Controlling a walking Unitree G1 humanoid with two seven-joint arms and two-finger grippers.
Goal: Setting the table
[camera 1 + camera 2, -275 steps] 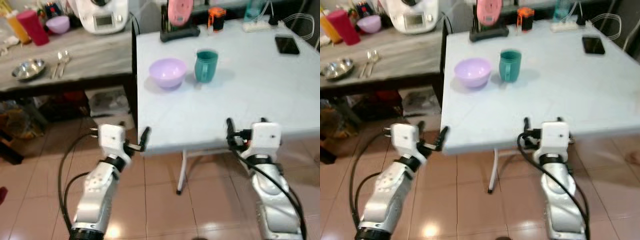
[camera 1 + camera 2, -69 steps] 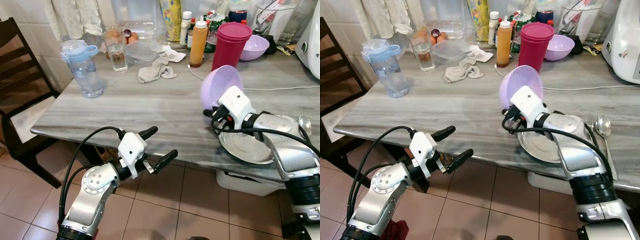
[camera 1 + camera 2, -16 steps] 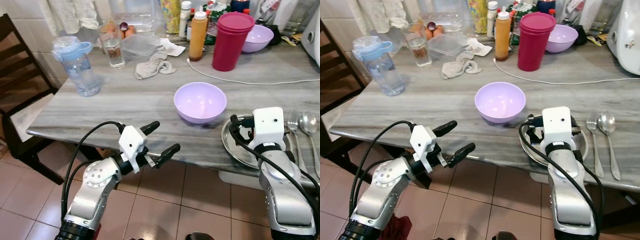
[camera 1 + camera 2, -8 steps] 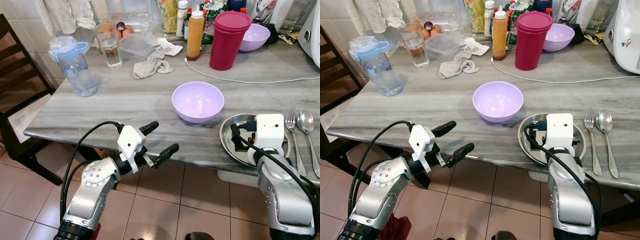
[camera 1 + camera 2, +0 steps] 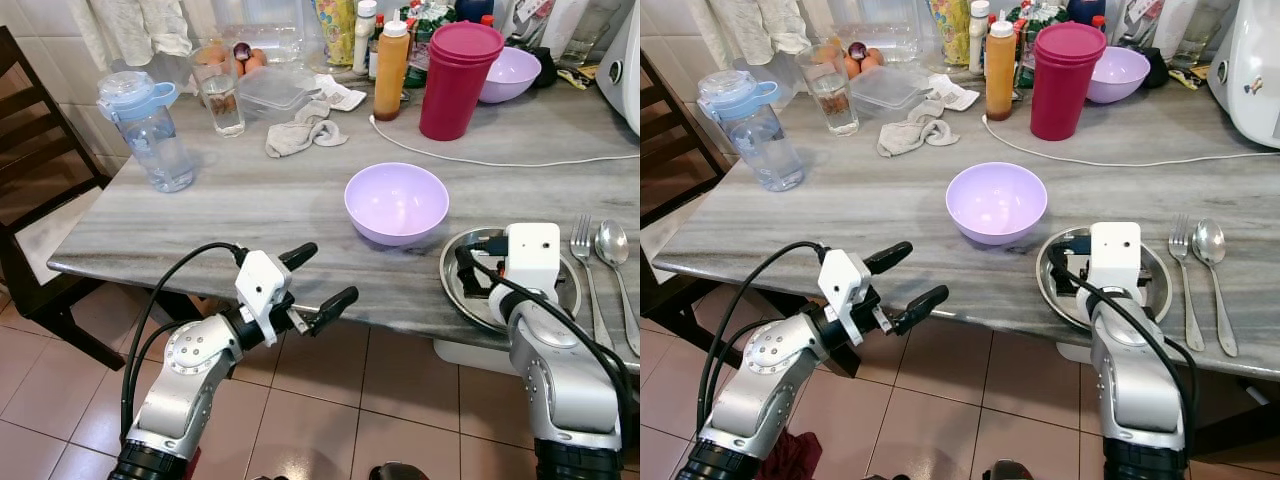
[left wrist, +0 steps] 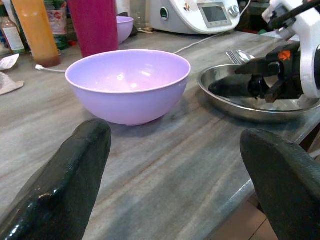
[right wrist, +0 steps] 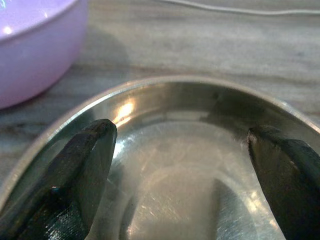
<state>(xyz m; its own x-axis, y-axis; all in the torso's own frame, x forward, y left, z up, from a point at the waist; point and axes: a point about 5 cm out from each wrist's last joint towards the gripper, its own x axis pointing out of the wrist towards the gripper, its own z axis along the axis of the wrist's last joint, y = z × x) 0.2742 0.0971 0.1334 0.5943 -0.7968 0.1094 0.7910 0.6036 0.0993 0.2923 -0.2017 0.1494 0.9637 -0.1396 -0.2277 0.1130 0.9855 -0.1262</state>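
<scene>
No legible text or labels

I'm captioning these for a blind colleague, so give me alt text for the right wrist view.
The open right gripper hovers over a shiny steel plate, one black finger at each side of the frame. A lilac bowl sits beside the plate on the grey marbled table, with a white cable beyond.

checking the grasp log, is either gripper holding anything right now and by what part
Nothing is held. The right gripper is open over the steel plate, beside the purple bowl. The left gripper is open, off the table edge.
</scene>
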